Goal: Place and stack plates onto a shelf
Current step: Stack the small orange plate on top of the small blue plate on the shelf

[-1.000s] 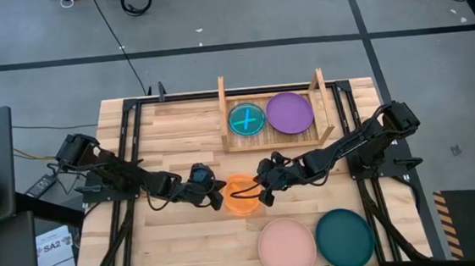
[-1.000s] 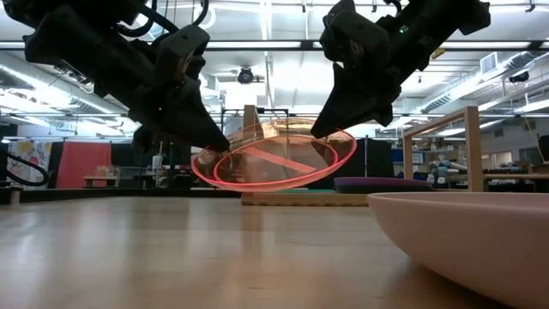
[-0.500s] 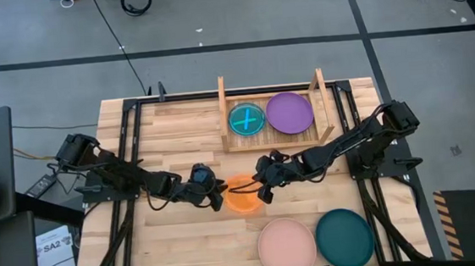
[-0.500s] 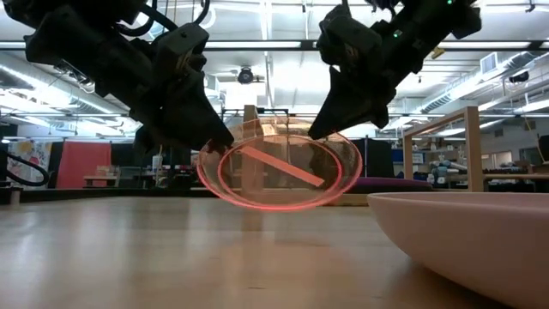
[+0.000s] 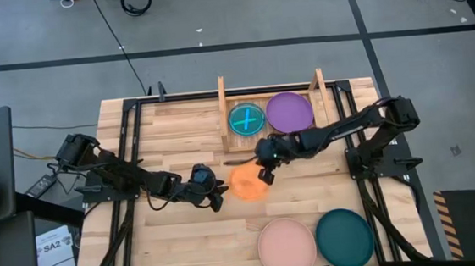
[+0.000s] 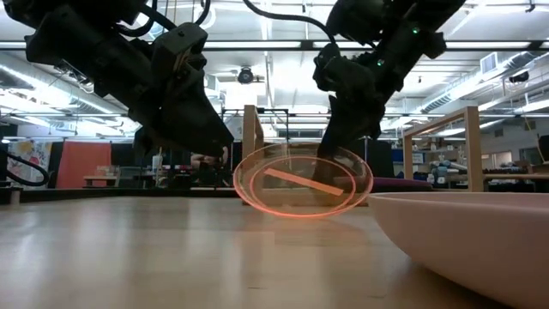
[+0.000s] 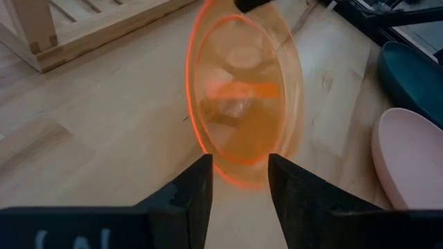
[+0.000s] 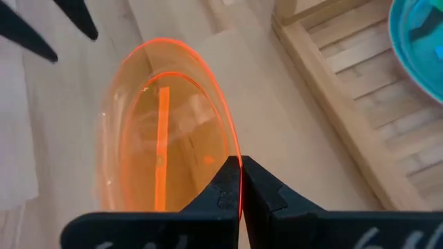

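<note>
Shelf (image 5: 276, 138) at table's (image 5: 169, 240) far middle, holding two plates side by side: small plate (image 5: 247, 119) left, large plate (image 5: 290, 112) right. Just in front of shelf, tilted plate (image 5: 248, 183) pinched at its rim by right gripper (image 5: 265, 173). Left gripper (image 5: 215, 194) just left of it, apart. Two more plates at near edge, right of centre: one (image 5: 286, 247) left, other (image 5: 344, 238) right.

One camera looks straight down on my light wooden plank tabletop (image 5: 169, 130); another sits level at its surface. Both wrist cameras look closely at the same translucent orange round plate (image 7: 242, 104).
</note>
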Motion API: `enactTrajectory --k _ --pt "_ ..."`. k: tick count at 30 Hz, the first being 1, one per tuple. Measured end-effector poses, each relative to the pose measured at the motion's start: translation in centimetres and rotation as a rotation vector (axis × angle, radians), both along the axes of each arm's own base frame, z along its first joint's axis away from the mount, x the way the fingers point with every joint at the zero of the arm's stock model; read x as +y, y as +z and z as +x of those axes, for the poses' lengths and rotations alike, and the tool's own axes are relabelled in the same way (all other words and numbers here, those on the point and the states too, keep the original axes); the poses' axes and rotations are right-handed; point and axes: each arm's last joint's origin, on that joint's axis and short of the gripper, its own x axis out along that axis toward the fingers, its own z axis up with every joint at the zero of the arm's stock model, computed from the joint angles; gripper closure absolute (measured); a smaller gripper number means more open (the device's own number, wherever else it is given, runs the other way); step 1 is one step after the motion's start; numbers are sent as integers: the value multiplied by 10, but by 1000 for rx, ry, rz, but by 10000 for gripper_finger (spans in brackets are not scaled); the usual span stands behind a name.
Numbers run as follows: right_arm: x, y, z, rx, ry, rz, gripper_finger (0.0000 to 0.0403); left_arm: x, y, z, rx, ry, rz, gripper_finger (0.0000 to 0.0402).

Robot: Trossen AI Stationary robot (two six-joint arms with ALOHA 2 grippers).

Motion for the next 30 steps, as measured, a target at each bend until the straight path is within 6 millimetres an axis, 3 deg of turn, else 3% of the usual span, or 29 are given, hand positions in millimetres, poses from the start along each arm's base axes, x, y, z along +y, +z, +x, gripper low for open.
enactTrajectory --k 9,18,23,30 --pt "-34 34 -25 -17 -25 -5 395 0 0 0 1 0 0 255" --pt "-83 68 -52 -134 -200 -51 395 0 0 0 1 0 0 255" --pt "-118 68 -56 -185 -323 -74 395 0 0 0 0 0 0 255" --pt "-160 42 -46 -231 -399 -25 394 0 0 0 -1 1 -2 255"
